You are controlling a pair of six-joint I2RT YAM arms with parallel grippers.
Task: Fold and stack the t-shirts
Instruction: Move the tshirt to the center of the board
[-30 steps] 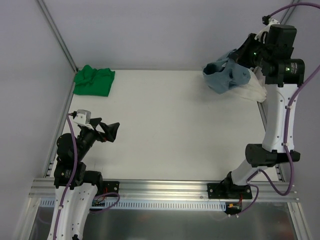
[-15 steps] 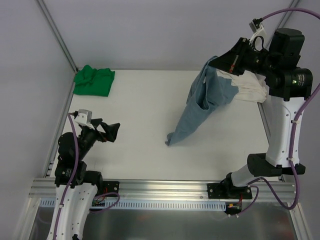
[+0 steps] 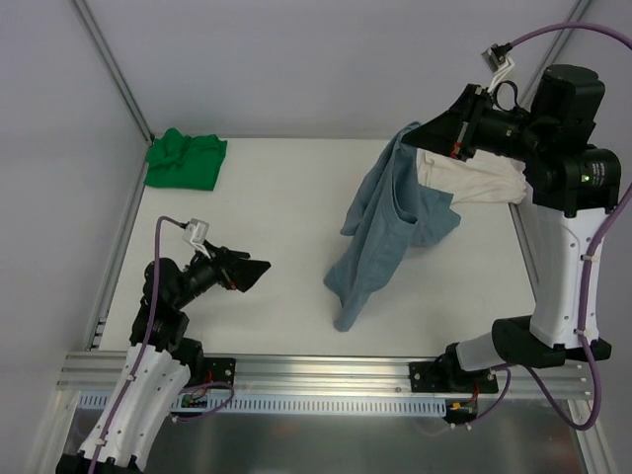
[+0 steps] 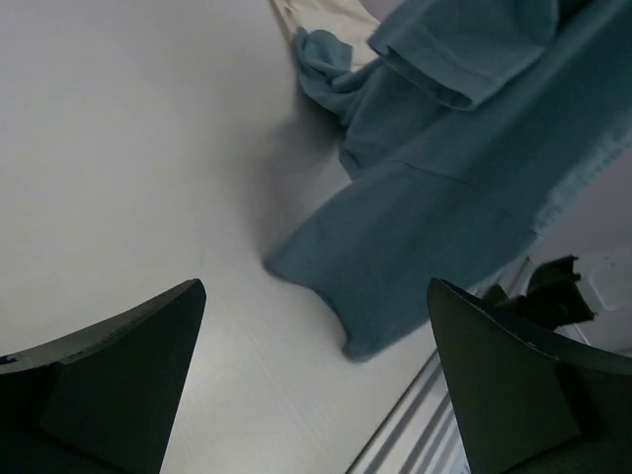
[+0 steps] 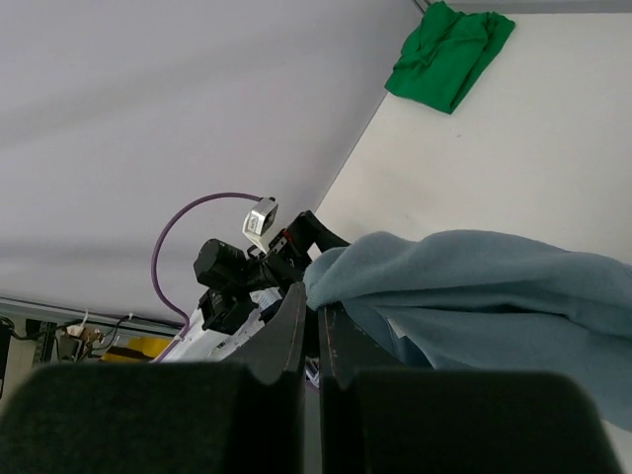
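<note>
My right gripper [image 3: 417, 134] is raised above the table's back right and is shut on one edge of the dusty blue-grey t-shirt [image 3: 387, 229]. In the right wrist view its jaws [image 5: 318, 298] pinch the cloth [image 5: 474, 281]. The shirt hangs unfurled, its lowest end touching the table [image 3: 257, 197] near the middle front. The cream-white t-shirt [image 3: 476, 179] lies bunched at the back right, beneath the right arm. A bright green t-shirt [image 3: 185, 160] sits crumpled in the back left corner. My left gripper [image 3: 253, 272] is open, low at the front left, facing the hanging shirt [image 4: 464, 178] with nothing between its fingers [image 4: 314, 296].
White walls with a metal post close the table's back and left. An aluminium rail [image 3: 326, 375] with both arm bases runs along the near edge. The right arm's upright link [image 3: 558, 267] stands at the table's right edge.
My right gripper has lifted and swung left, and the blue-grey shirt has dropped open from a bunch to a long hanging drape. The left gripper has moved right and forward.
</note>
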